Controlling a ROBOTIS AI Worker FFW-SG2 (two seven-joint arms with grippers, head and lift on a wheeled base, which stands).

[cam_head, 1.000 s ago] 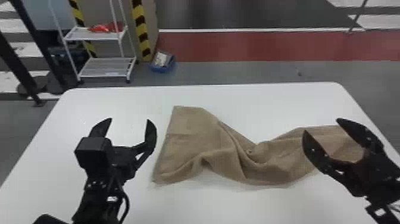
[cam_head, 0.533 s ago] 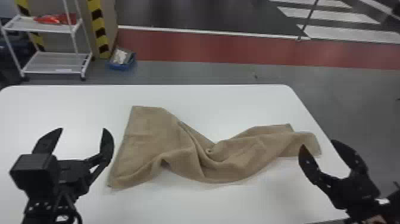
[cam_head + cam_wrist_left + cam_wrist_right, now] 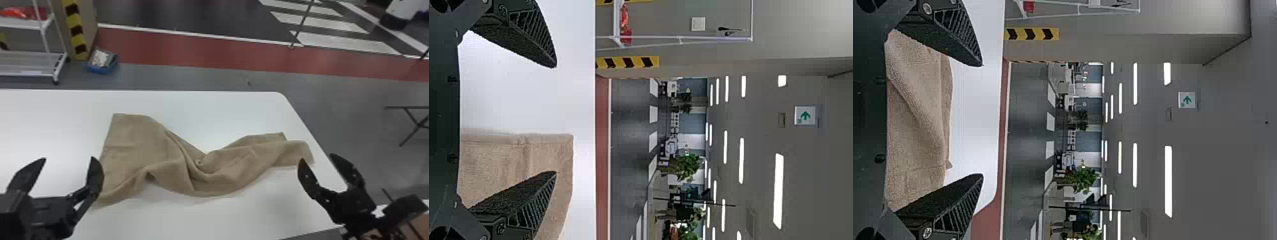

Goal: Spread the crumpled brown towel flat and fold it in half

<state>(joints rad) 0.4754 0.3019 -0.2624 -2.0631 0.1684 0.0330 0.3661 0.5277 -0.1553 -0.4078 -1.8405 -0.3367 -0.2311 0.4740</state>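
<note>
Head view has swung right, cropping left hand (image 3: 68, 158).

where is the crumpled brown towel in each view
Head view: the crumpled brown towel lies on the white tabletop, mostly between the left claw and the right claw.
Left wrist view: partly behind one finger of the left claw, reaching into the gap.
Right wrist view: across the gap of the right claw, partly behind both fingers.
Shared landmark: the dull red floor strip beyond the tabletop.

The left gripper (image 3: 68, 158) spreads its fingers; the brown towel (image 3: 514, 157) lies short of the table's (image 3: 574, 100) far edge.
</note>
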